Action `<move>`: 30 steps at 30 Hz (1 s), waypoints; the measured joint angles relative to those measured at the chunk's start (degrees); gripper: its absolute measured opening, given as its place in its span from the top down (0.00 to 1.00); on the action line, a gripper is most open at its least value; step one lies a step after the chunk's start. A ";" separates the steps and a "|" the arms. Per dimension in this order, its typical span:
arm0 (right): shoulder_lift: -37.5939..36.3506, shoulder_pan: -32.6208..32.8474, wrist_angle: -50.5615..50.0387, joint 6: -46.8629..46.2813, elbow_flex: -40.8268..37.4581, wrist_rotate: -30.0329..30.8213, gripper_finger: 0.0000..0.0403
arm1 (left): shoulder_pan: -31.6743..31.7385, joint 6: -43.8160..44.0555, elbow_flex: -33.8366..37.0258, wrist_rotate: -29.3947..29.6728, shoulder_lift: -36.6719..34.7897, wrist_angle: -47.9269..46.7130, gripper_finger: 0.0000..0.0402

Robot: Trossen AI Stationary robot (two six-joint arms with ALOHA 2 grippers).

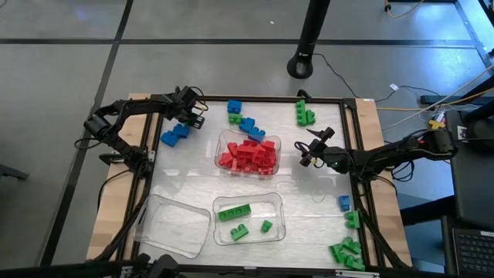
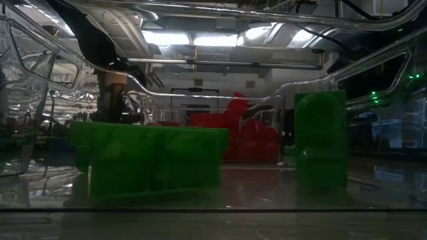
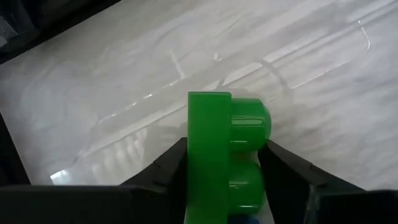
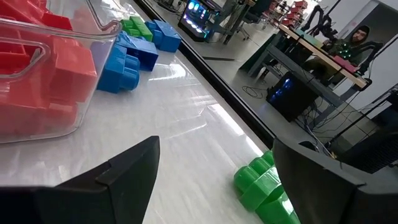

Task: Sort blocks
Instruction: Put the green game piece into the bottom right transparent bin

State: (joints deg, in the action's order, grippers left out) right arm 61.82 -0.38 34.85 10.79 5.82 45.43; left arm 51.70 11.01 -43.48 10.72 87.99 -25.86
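Jaws of the left gripper [image 3: 225, 180] are clamped on a green block [image 3: 221, 155] in the left wrist view; a slight grip could let it twist free in transit. From above, the left gripper [image 1: 187, 110] hangs at ten o'clock over loose blue blocks [image 1: 174, 134]. The middle tray [image 1: 220, 148] holds red blocks [image 1: 248, 154], the six o'clock tray [image 1: 274, 202] green blocks [image 1: 234, 211], and the seven o'clock tray [image 1: 174, 225] seems empty. The right gripper [image 1: 308, 150], jaws spread with nothing between them, waits at three o'clock. Its wrist view shows green blocks [image 4: 264, 186] ahead. At table level, green blocks [image 2: 150, 157] fill the foreground.
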 joint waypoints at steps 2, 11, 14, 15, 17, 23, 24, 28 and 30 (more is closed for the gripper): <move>0.00 0.00 0.01 0.00 0.00 0.00 0.22 | 0.00 -0.68 0.00 0.00 -0.02 0.02 0.63; 0.00 0.00 0.09 0.00 0.00 0.00 0.22 | -0.90 -0.96 0.02 -0.04 -4.80 -0.70 0.62; 0.00 0.00 0.11 0.02 0.00 0.00 0.22 | -1.82 -0.46 0.00 -0.02 -8.86 -0.93 0.62; -0.02 0.00 0.17 0.02 0.00 0.02 0.22 | -2.23 -0.06 0.00 -0.02 -10.31 -1.10 0.61; 0.00 -0.02 0.22 0.02 0.00 0.06 0.22 | -3.60 0.36 -0.05 -0.05 -13.36 -1.26 0.61; 0.00 -0.02 0.27 0.13 0.00 0.18 0.22 | -10.58 0.55 -1.68 -4.17 -22.27 -1.54 0.61; 0.00 0.00 0.28 0.11 -0.02 0.26 0.22 | -12.19 0.55 -1.94 -5.32 -23.58 -1.17 0.61; -0.01 -0.01 0.85 0.13 -0.01 0.46 0.22 | -20.04 -0.57 -2.23 -11.08 -27.44 2.04 0.60; 0.00 -0.02 1.23 0.15 -0.02 0.14 0.22 | -24.92 -0.85 -2.24 -13.08 -28.31 4.58 0.60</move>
State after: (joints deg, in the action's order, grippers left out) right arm 61.82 -0.40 36.08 10.93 5.80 45.57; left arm 26.79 10.16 -45.73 -2.36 59.67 -21.28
